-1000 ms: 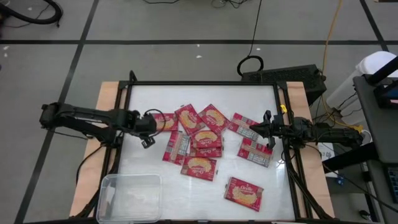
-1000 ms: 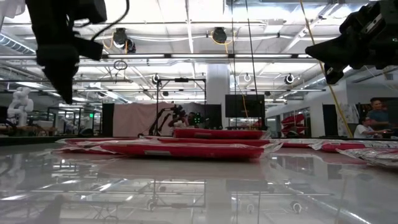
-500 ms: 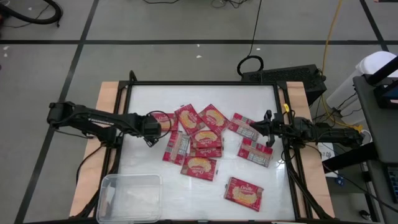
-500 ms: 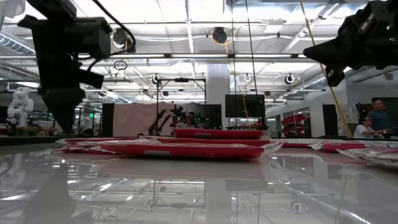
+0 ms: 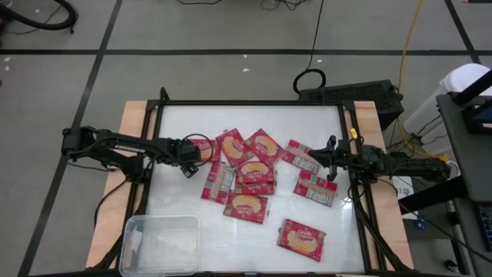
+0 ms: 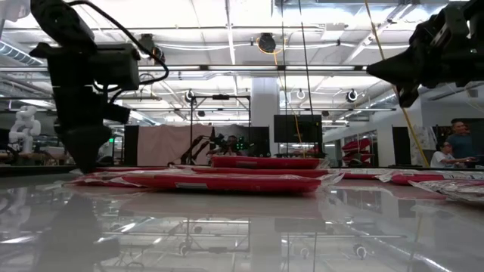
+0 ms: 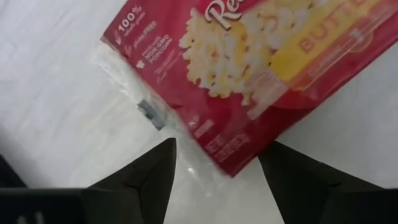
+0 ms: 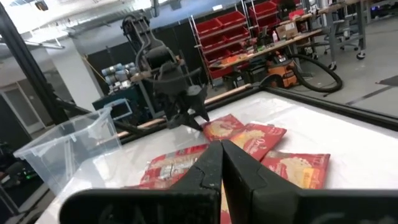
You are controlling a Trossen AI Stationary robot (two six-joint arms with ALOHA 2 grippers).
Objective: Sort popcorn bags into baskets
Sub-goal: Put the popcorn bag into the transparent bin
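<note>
Several red popcorn bags [image 5: 246, 173] lie flat in a loose pile mid-table, with single ones toward the right [image 5: 317, 187] and near [image 5: 301, 238]. My left gripper [image 5: 187, 159] points down, open, low over the leftmost bag [image 5: 203, 148]. In the left wrist view its two fingers stand either side of that bag's corner [image 7: 231, 163] without touching it. The left gripper [image 6: 83, 155] reaches down to bag height in the low view. My right gripper [image 5: 327, 159] waits shut and level, raised at the table's right edge. The clear basket [image 5: 161, 245] stands at the near left corner.
A dark frame [image 5: 250, 103] runs around the white tabletop. The basket [image 8: 68, 149] shows with nothing in it. Bare tabletop lies between the pile and the basket and along the far edge. Cables and a grey box [image 5: 350, 94] sit beyond the far right corner.
My left gripper has sunk toward the table and shifted a little toward the pile, ending over the leftmost bag's corner. The bags have stayed where they were.
</note>
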